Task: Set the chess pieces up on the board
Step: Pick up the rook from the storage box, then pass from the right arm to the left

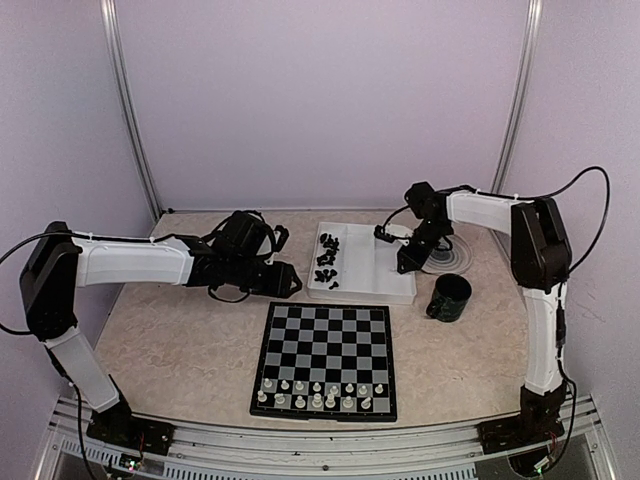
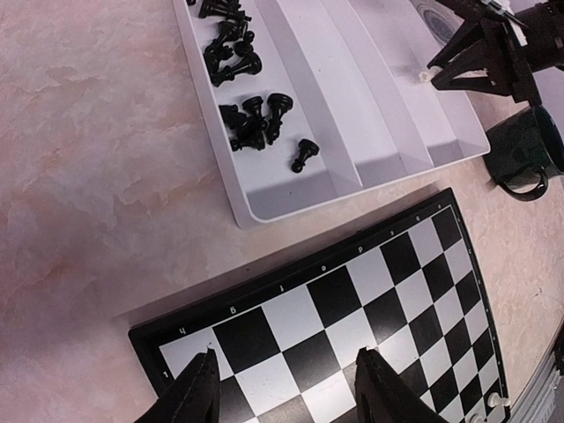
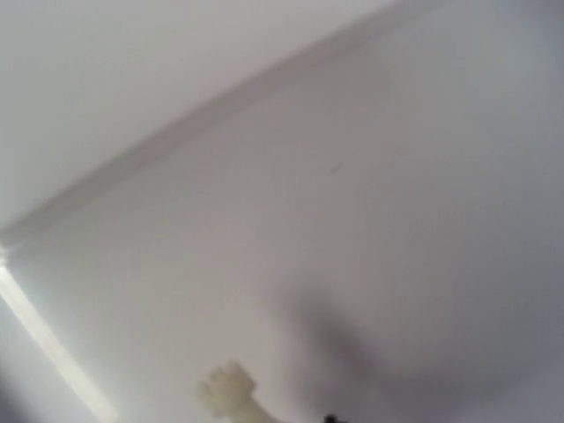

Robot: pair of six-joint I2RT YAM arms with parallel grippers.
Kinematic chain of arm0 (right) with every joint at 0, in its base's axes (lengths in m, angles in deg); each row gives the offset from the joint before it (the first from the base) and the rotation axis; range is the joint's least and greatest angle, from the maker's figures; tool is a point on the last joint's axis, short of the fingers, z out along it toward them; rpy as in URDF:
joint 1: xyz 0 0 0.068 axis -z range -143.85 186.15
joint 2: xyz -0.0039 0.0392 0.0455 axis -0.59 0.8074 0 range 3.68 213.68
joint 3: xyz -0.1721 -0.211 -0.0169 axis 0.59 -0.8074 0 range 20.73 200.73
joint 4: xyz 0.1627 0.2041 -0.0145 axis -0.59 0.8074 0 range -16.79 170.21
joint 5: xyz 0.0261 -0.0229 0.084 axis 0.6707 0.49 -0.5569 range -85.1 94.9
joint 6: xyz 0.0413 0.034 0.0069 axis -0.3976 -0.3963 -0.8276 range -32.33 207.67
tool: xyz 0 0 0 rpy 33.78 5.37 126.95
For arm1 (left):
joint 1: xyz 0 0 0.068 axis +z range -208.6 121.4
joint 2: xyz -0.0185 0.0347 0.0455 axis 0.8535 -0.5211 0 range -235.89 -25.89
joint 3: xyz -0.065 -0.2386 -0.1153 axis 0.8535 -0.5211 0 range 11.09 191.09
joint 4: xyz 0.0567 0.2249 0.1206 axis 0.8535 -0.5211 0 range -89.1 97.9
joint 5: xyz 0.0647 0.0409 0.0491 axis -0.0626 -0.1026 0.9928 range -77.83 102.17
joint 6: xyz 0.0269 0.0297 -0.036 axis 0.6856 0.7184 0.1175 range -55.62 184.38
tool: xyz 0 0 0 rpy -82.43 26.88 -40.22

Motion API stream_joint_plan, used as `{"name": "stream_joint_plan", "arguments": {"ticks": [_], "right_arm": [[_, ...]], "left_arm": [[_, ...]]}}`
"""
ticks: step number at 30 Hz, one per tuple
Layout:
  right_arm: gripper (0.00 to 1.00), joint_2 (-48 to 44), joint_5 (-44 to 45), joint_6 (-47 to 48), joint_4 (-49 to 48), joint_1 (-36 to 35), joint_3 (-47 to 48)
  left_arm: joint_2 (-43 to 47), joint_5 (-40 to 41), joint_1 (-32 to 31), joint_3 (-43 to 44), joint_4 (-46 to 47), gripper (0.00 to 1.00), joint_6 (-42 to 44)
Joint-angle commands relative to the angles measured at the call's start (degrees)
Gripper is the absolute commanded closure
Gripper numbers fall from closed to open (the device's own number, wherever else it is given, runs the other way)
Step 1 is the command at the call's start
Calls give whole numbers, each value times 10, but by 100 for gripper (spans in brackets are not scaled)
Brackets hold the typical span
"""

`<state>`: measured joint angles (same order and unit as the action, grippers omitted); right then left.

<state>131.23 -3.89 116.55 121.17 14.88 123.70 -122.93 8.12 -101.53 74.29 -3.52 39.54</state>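
Note:
The board (image 1: 325, 345) lies at the front middle, with white chess pieces (image 1: 320, 393) standing along its two near rows. Black chess pieces (image 1: 328, 258) lie heaped in the left compartment of a white tray (image 1: 365, 290). My left gripper (image 1: 290, 281) hovers open over the board's far left corner (image 2: 176, 339), its fingers (image 2: 201, 392) apart with nothing between them. My right gripper (image 1: 403, 267) reaches down into the tray's right compartment. Its tips (image 2: 432, 76) close on a small white piece (image 2: 424, 77), which shows blurred at the bottom of the right wrist view (image 3: 227, 392).
A dark green mug (image 1: 450, 297) stands right of the tray, close to the right gripper. Behind it lies a round grey disc (image 1: 452, 256). The booth's pale walls and metal posts (image 1: 130, 110) close in the back and sides.

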Motion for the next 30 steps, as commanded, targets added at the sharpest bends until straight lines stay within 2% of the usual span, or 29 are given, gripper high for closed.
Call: {"name": "stream_joint_plan", "arguments": {"ticks": [1, 8, 14, 19, 30], "right_arm": [[94, -115, -106, 16, -52, 11, -59], [95, -238, -282, 3, -116, 8, -198], [94, -324, -427, -20, -197, 8, -315], [94, -349, -475, -23, -228, 6, -360], [93, -346, -501, 6, -211, -14, -360]], "left_arm": [[13, -4, -14, 30, 43, 48, 17], [-11, -5, -66, 88, 90, 48, 40], [-37, -38, -97, 122, 134, 48, 46], [-64, -72, -108, 146, 149, 48, 32], [-126, -136, -116, 171, 185, 48, -17]]}}
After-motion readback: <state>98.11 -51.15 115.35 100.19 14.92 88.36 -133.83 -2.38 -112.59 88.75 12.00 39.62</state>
